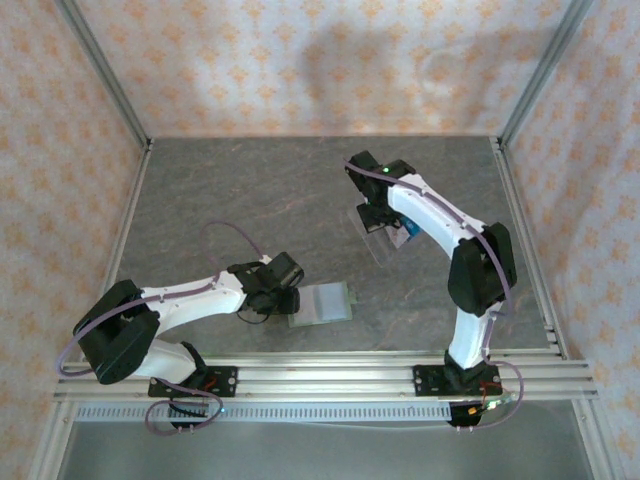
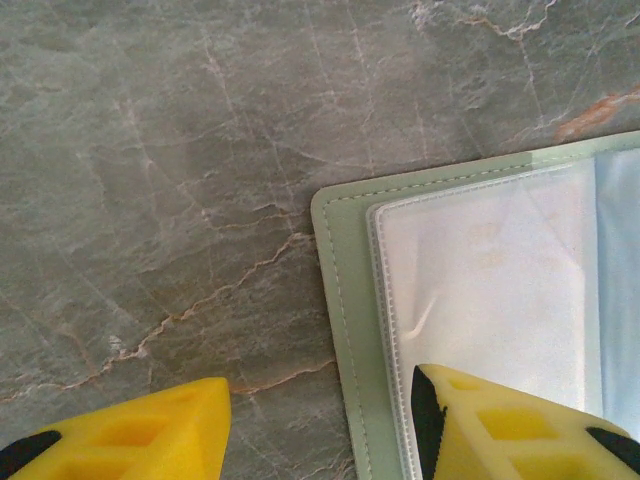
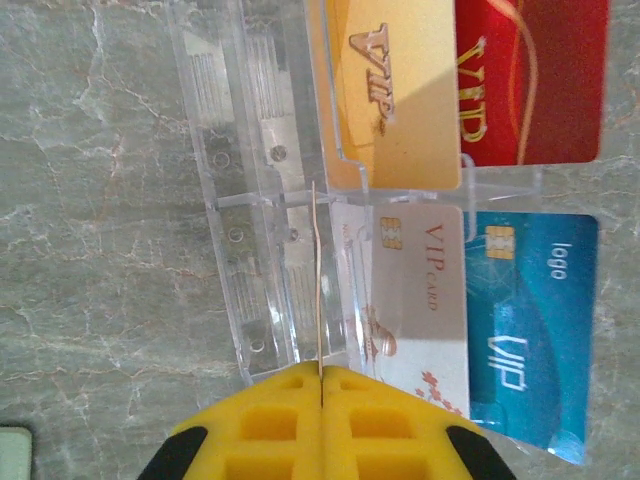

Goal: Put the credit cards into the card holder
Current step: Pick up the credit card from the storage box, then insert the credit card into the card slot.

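**A:** On the top camera, where does your right gripper (image 1: 383,225) stand against the card holder (image 1: 320,303)?

**B:** It hangs over the clear tray (image 1: 378,247), well apart from the holder. The holder lies nearer the bases, toward your left. Your left gripper (image 1: 291,304) is the one just beside it.

**A:** And the left wrist camera?

**B:** The fingers (image 2: 500,425) stand apart and hold nothing. One hangs over the holder's pale pocket, and the holder lies open and flat on the table (image 2: 150,200).

**A:** And the right wrist?

**B:** The jaws are pressed together on a thin card (image 3: 318,280), seen edge-on (I can't tell its colour). Its long axis runs straight out from the fingers. A gold card (image 3: 400,90), red card (image 3: 535,80), pale card (image 3: 420,290) and blue card (image 3: 530,330) lie at the tray beside it. A green corner of the holder peeks in at lower left, so I judge you'll have to carry the card that way.
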Tool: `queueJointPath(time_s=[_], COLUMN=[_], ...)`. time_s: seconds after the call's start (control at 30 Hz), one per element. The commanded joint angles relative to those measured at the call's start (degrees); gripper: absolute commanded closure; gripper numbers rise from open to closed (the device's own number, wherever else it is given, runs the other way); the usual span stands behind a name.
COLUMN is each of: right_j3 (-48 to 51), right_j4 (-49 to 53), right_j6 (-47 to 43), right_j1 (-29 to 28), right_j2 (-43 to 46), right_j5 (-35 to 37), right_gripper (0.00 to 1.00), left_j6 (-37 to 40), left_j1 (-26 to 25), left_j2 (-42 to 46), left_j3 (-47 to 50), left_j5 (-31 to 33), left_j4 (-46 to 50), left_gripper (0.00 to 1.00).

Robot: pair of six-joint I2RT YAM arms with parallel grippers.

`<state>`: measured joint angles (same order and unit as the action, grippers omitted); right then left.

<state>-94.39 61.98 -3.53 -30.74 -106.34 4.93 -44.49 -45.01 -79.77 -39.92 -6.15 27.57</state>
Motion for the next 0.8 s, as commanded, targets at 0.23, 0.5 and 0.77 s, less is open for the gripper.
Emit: queueJointPath(time_s=[0.23, 0.5, 0.77], right_j3=[10.11, 33.66, 46.43], right_j4=[-8.91, -40.86, -60.59], right_j6=[8.14, 22.1, 26.07], right_j1=[-5.39, -7.97, -12.08], right_j2=[12.6, 21.12, 20.17], right_j5=[-12.95, -32.75, -39.75], right_gripper=[1.0, 1.0, 1.0], left_j6=[0.37, 2.34, 3.27], left_j1=[0.49, 0.81, 0.81], left_j2=[3.55, 0.43, -4.29], left_j3=[-1.9, -5.18, -4.79], left_j5=[0.21, -0.18, 0.17], left_j4=[3.23, 3.94, 2.4], left_gripper=[0.48, 0.48, 0.49])
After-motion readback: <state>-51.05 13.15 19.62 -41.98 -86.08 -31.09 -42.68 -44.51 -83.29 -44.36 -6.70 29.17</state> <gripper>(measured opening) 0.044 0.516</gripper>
